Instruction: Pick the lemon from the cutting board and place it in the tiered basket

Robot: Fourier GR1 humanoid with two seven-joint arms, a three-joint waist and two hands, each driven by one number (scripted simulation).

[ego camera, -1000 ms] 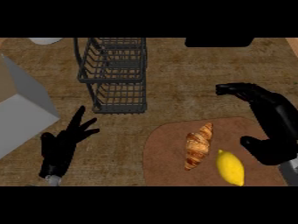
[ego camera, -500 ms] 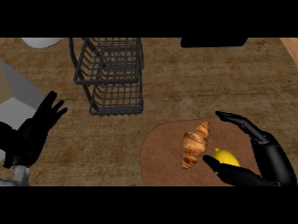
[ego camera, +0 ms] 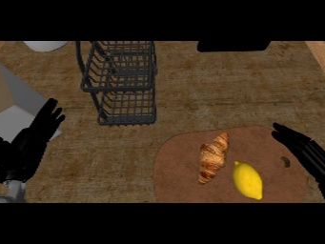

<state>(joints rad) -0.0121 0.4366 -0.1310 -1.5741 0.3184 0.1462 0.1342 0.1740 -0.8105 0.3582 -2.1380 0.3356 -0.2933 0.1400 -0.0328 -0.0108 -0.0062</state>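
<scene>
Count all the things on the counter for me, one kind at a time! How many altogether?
Lemon: 1
Croissant: 1
Cutting board: 1
Tiered basket: 1
Grey box: 1
White dish at the top edge, partly cut off: 1
Black object at the top edge, partly cut off: 1
Total: 7

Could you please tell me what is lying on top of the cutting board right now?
On the cutting board lie a croissant and, to its right, a lemon, apart from each other. The right hand hangs over the board's right edge, covering that part.
</scene>
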